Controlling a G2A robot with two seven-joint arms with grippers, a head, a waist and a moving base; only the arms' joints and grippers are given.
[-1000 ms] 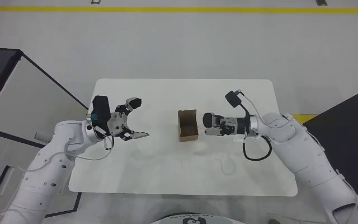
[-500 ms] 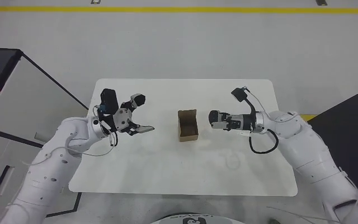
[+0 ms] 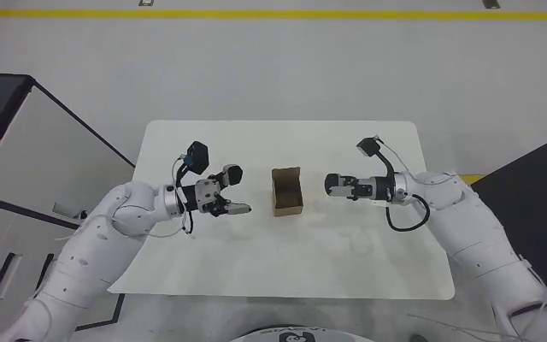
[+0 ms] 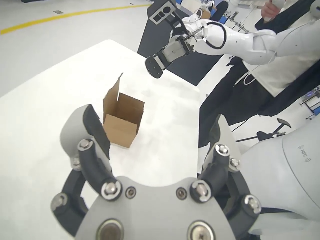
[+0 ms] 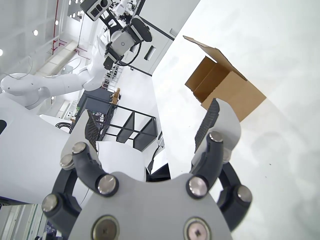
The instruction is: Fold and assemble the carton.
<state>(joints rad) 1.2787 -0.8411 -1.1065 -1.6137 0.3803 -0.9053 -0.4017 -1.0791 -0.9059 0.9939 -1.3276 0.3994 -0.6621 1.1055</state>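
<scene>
Now the brown cardboard carton point(image 3: 287, 191) stands upright by itself near the middle of the white table point(image 3: 256, 265), with neither of my hands touching it. Its top is open, and one flap sticks straight up on the side farthest from me.

My right hand point(image 3: 332, 185) was nearer the carton's right side a second ago. It has since pulled back, leaving a clear gap of bare table between them. Its fingers are spread wide and hold nothing.

My left hand point(image 3: 238, 191) was well away near the table's left part. It has swung inward and now hovers near the carton's left side, apart from it. Its fingers are also spread wide and empty, pointing toward the box.

I judge that the box walls are already squared up, since the carton holds its shape with no support. The top flaps remain unfolded, so the closing work is not yet done. With the right hand backing off and the left arriving, the next contact probably comes from the left. The light carton could slide if pushed from one side only.
</scene>
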